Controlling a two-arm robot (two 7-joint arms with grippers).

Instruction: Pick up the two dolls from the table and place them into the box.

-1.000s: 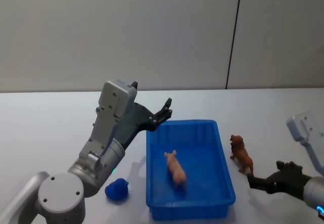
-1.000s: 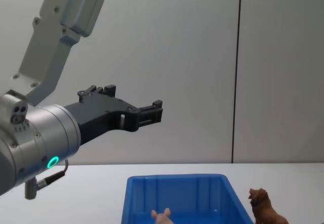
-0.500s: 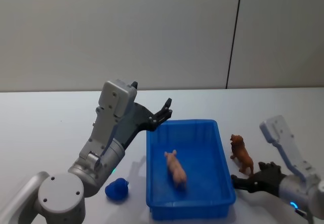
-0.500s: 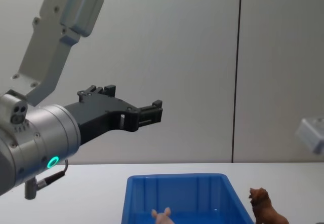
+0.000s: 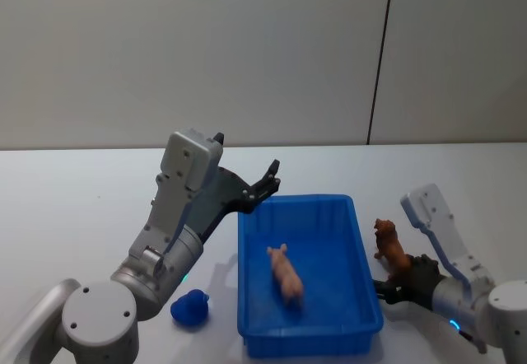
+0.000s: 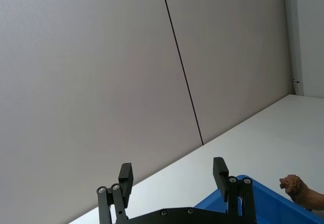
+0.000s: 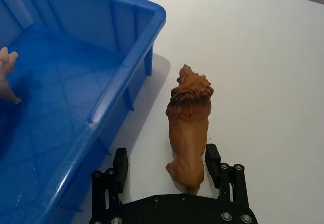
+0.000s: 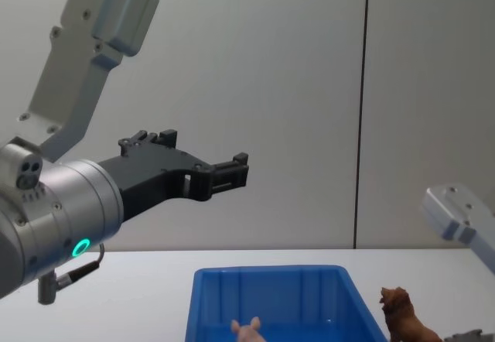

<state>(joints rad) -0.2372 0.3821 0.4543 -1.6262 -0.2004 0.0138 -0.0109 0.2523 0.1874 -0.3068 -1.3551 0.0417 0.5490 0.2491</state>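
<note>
A pale pink pig doll (image 5: 286,273) lies inside the blue box (image 5: 356,240), its snout also peeking up in the chest view (image 8: 247,328). The reddish-brown shaggy doll (image 5: 393,250) stands on the white table (image 5: 74,207) just right of the box. My right gripper (image 7: 167,164) is open, low on the table, its fingers on either side of that doll's (image 7: 188,122) hind end without closing on it. My left gripper (image 5: 270,179) hangs open and empty in the air above the box's far left corner, also seen from the chest (image 8: 232,173) and from its own wrist (image 6: 172,178).
A small blue object (image 5: 190,308) lies on the table left of the box's near corner, beside my left arm. A grey wall with a dark vertical seam (image 5: 379,59) stands behind the table.
My right arm has swung in from the right, bringing its open gripper up behind the brown doll. The left arm, box and both dolls have not moved.
</note>
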